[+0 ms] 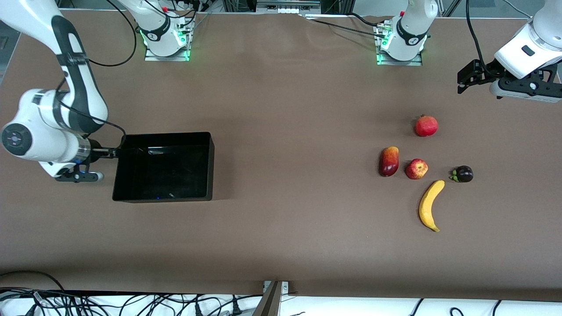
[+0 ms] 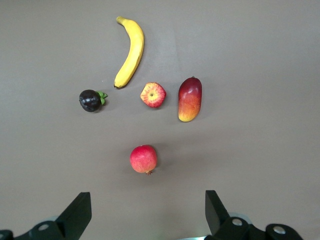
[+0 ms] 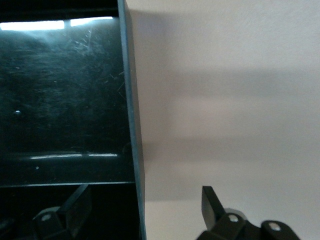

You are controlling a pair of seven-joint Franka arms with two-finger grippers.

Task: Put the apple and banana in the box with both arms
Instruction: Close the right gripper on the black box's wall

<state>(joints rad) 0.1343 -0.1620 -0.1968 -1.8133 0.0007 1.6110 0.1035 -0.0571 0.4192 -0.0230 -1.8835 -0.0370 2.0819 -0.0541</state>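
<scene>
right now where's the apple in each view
front view: apple sits between the mango and the dark fruit, just above the banana.
left wrist view: apple near centre, beside the mango.
right wrist view: not in it.
shared landmark: the mango.

- A plain red round pomegranate with a crown tip [image 1: 426,126] [image 2: 143,158] lies on the brown table [image 1: 281,210], the fruit closest to the left pincer [image 1: 466,78].
- An elongated dark-red-and-orange mango [image 1: 389,161] [image 2: 190,98] lies farther from that pincer, nearer the front camera.
- A small dark purple mangosteen with green leaves [image 1: 462,174] [image 2: 91,100] lies likewise farther off, apart from the mango.
</scene>
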